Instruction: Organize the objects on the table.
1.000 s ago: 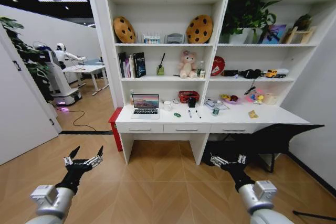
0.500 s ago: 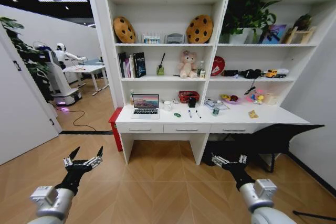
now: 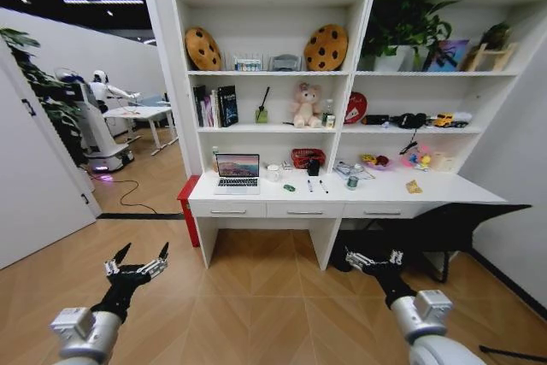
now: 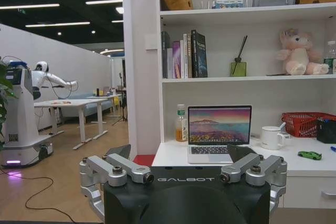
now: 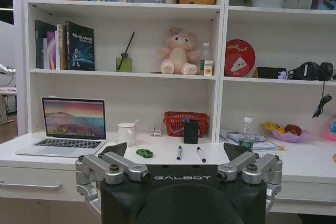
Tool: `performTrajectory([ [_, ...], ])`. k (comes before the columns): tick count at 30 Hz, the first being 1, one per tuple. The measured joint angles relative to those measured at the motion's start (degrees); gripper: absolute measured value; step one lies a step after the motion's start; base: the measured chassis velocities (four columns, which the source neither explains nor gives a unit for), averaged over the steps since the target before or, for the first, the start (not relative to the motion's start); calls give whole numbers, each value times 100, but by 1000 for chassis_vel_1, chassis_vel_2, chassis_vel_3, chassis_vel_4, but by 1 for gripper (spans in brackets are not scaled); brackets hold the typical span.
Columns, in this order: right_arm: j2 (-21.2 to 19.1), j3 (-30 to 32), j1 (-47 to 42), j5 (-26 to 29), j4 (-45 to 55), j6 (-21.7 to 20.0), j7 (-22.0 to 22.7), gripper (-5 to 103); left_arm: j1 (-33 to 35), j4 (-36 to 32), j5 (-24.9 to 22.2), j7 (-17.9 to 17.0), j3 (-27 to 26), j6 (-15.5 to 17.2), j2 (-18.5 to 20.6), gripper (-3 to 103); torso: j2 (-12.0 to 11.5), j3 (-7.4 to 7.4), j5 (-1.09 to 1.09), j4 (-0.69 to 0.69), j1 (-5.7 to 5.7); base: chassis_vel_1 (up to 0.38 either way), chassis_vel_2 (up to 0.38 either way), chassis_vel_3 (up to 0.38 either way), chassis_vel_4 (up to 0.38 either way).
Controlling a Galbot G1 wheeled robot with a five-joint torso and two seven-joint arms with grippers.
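Observation:
The long white table (image 3: 385, 196) stands against the shelves, well ahead of both grippers. On it lie a silver laptop (image 3: 238, 171) with its lid up, a tiny green piece (image 3: 289, 187), two white markers (image 3: 308, 185) (image 3: 322, 185), a small green-labelled bottle (image 3: 351, 181) and a yellow packet (image 3: 414, 186). My left gripper (image 3: 144, 251) hangs open over the floor at the lower left; my right gripper (image 3: 373, 257) hangs open at the lower right. From the right wrist I see the laptop (image 5: 71, 127), the green piece (image 5: 144, 153) and the markers (image 5: 179, 152) beyond the open right gripper (image 5: 176, 149). The open left gripper (image 4: 181, 153) faces the laptop (image 4: 219, 135).
A white mug (image 3: 273, 173), a red basket (image 3: 307, 157) and a black cup (image 3: 313, 167) sit at the table's back. The shelves (image 3: 273, 74) above hold books, a plush bear and cushions. A red box (image 3: 186, 203) flanks the desk's left; a dark cover (image 3: 449, 221) lies right. Wooden floor (image 3: 256, 297) lies between.
The left arm has sunk slightly in the head view. The things on the table have not moved.

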Motion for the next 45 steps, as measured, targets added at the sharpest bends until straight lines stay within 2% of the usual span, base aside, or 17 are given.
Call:
performTrajectory([
  [4,10,-11,8,-8,16,-18,6,100,-15,-16,4,7,11,0,29,100,0,-1,-2,-3,-1,-189,171,150,-196],
  [8,26,-11,3,-20,9,-18,8,100,-22,-16,10,15,23,0,33,100,-1,1,1,0,3,-231,238,233,-243],
  [9,32,-10,-5,-22,8,-18,10,100,-25,-15,9,19,27,0,39,100,-1,1,-4,-1,5,-244,239,291,-229],
  [11,33,-9,-8,-23,8,-17,14,100,-28,-16,10,22,27,0,49,100,-1,1,1,0,3,-258,243,291,-242],
  [15,24,-11,33,-23,-7,-21,32,100,-84,-5,1,22,35,-1,69,100,-2,1,-3,-2,4,-320,254,288,-267],
  [18,21,-20,45,-26,-18,-27,37,100,-93,-1,-3,24,42,1,65,100,-1,0,2,-1,2,-345,331,318,-343],
  [21,21,-30,56,-38,-30,-29,37,100,-99,11,-3,24,46,1,61,100,0,0,-3,-1,2,-342,369,327,-375],
  [23,18,-34,76,-56,-60,-30,38,100,-123,34,-3,26,50,2,60,100,-1,1,4,-1,3,-360,378,375,-375],
  [27,12,-37,94,-61,-71,-38,39,100,-168,72,-11,25,58,2,69,100,-3,2,-4,-3,6,-357,359,385,-357],
  [28,9,-41,102,-62,-74,-44,40,100,-181,77,-12,26,63,3,71,100,-2,1,2,-1,4,-354,370,369,-366],
  [32,6,-51,115,-73,-87,-53,40,100,-211,100,-13,23,80,4,69,100,-1,0,0,1,2,-350,363,360,-360],
  [33,6,-59,115,-87,-99,-54,40,100,-228,114,-13,22,91,5,62,100,-2,2,-5,-3,5,-349,317,355,-350],
  [34,6,-67,115,-90,-102,-53,37,100,-231,119,-12,22,97,4,52,100,-1,0,2,0,2,-349,345,367,-350],
  [36,3,-92,114,-75,-109,-46,52,100,-234,129,-10,21,102,4,45,100,0,0,2,0,1,-351,340,352,-352],
  [38,1,-113,126,-59,-116,-43,81,100,-243,146,-8,19,105,4,41,100,-2,1,-7,-3,3,-338,335,341,-337],
  [40,-4,-112,135,-61,-121,-43,64,100,-258,157,-3,17,109,4,33,100,-1,0,6,0,2,-327,345,320,-331],
  [45,2,-108,131,-73,-157,-50,53,100,-309,186,16,9,139,16,24,100,-4,2,-2,-6,10,-238,244,175,-196],
])
